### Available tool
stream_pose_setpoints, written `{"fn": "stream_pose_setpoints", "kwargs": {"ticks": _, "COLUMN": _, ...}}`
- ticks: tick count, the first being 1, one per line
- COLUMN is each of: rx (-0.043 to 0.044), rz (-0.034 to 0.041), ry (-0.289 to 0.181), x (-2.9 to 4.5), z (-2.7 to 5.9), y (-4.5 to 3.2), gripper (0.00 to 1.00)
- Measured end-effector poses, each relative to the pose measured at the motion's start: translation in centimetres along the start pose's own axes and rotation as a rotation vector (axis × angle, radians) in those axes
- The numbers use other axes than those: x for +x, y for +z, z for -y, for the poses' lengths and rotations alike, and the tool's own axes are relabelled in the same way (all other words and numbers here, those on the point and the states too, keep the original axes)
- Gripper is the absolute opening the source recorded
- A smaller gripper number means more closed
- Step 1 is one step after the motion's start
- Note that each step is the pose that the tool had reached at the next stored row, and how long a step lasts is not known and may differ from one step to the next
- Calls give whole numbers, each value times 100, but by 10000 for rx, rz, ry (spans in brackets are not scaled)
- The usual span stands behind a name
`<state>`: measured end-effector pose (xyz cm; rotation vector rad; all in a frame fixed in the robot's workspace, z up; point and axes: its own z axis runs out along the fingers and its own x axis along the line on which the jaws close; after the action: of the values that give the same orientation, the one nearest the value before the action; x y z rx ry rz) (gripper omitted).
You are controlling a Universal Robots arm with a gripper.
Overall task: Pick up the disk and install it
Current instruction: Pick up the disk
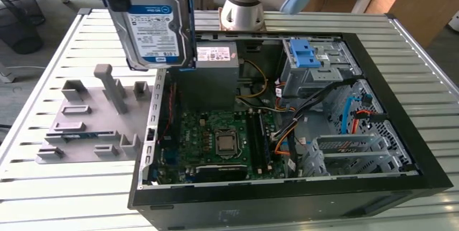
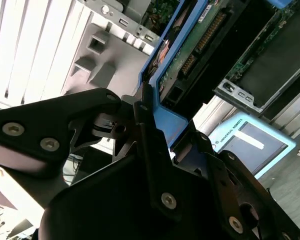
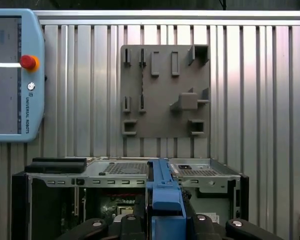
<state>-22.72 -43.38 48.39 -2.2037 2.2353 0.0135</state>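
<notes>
The disk (image 1: 159,27) hangs upright in the air, its blue-and-white label facing the exterior view, above the gap between the grey holder plate (image 1: 93,118) and the open computer case (image 1: 287,107). It is held from above by its blue frame. In both wrist views my gripper (image 3: 165,222) is shut on the frame's blue edge (image 3: 165,192), with black fingers (image 2: 97,102) on either side. The disk's green circuit-board underside (image 2: 200,35) shows in the second wrist view.
The open case holds a motherboard (image 1: 222,139), a grey power supply (image 1: 215,59) and a metal drive cage with blue latches (image 1: 305,53). The arm's base (image 1: 244,5) stands behind the case. A teach pendant (image 3: 12,75) lies on the slatted table.
</notes>
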Motion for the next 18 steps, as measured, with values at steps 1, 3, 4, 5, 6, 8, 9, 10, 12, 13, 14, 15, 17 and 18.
{"fn": "stream_pose_setpoints", "kwargs": {"ticks": 1, "rx": 0, "rz": 0, "ry": -1, "x": 2, "z": 43, "y": 0, "gripper": 36}}
{"fn": "stream_pose_setpoints", "kwargs": {"ticks": 3, "rx": -1, "rz": -1, "ry": -1, "x": 6, "z": 132, "y": 0, "gripper": 36}}
{"fn": "stream_pose_setpoints", "kwargs": {"ticks": 4, "rx": -2, "rz": -2, "ry": 0, "x": 7, "z": 175, "y": -1, "gripper": 36}}
{"fn": "stream_pose_setpoints", "kwargs": {"ticks": 5, "rx": -2, "rz": -1, "ry": 0, "x": 9, "z": 220, "y": -1, "gripper": 36}}
{"fn": "stream_pose_setpoints", "kwargs": {"ticks": 6, "rx": -1, "rz": 0, "ry": -1, "x": 10, "z": 257, "y": -1, "gripper": 36}}
{"fn": "stream_pose_setpoints", "kwargs": {"ticks": 8, "rx": -1, "rz": -1, "ry": -1, "x": 13, "z": 310, "y": -1, "gripper": 36}}
{"fn": "stream_pose_setpoints", "kwargs": {"ticks": 9, "rx": -1, "rz": 0, "ry": -1, "x": 14, "z": 326, "y": -1, "gripper": 36}}
{"fn": "stream_pose_setpoints", "kwargs": {"ticks": 10, "rx": -1, "rz": -1, "ry": -1, "x": 15, "z": 336, "y": -1, "gripper": 36}}
{"fn": "stream_pose_setpoints", "kwargs": {"ticks": 12, "rx": -1, "rz": 0, "ry": 0, "x": 27, "z": 345, "y": -2, "gripper": 36}}
{"fn": "stream_pose_setpoints", "kwargs": {"ticks": 13, "rx": -1, "rz": -1, "ry": 0, "x": 37, "z": 349, "y": -1, "gripper": 36}}
{"fn": "stream_pose_setpoints", "kwargs": {"ticks": 14, "rx": -1, "rz": 0, "ry": 0, "x": 51, "z": 353, "y": -1, "gripper": 36}}
{"fn": "stream_pose_setpoints", "kwargs": {"ticks": 15, "rx": -1, "rz": -1, "ry": 0, "x": 76, "z": 357, "y": -1, "gripper": 36}}
{"fn": "stream_pose_setpoints", "kwargs": {"ticks": 17, "rx": 0, "rz": 1, "ry": -1, "x": 134, "z": 365, "y": 1, "gripper": 36}}
{"fn": "stream_pose_setpoints", "kwargs": {"ticks": 18, "rx": -1, "rz": -1, "ry": -1, "x": 162, "z": 368, "y": 0, "gripper": 36}}
